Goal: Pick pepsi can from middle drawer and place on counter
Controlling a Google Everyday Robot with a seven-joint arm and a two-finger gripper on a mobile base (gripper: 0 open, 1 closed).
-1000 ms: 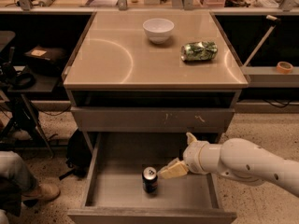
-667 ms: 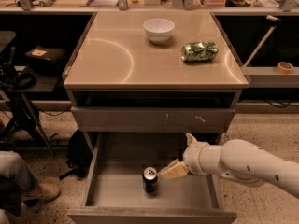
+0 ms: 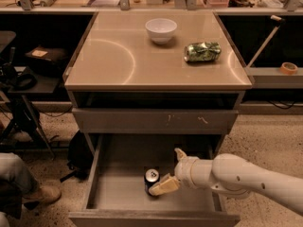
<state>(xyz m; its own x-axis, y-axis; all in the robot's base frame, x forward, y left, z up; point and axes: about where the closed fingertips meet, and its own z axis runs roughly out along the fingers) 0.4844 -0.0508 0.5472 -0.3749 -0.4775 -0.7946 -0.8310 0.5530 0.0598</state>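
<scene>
The pepsi can [image 3: 151, 179] is dark blue with a silver lid. It stands upright on the floor of the open middle drawer [image 3: 118, 193], near the middle. My gripper [image 3: 165, 172] reaches in from the right on a white arm, just right of the can. It is open: one pale finger [image 3: 164, 185] reaches across the front of the can's lower part and the other finger [image 3: 180, 153] points up, apart from the can. The beige counter [image 3: 118, 60] caps the cabinet above.
A white bowl [image 3: 161, 30] and a crumpled green can [image 3: 202, 51] sit on the counter's far half. A shut drawer face with pale scratches [image 3: 156, 121] overhangs the open drawer. A person's leg and boot [image 3: 28, 188] are at the lower left.
My gripper has moved slightly down and left, so its lower finger now reaches across the front of the can. The can has not moved.
</scene>
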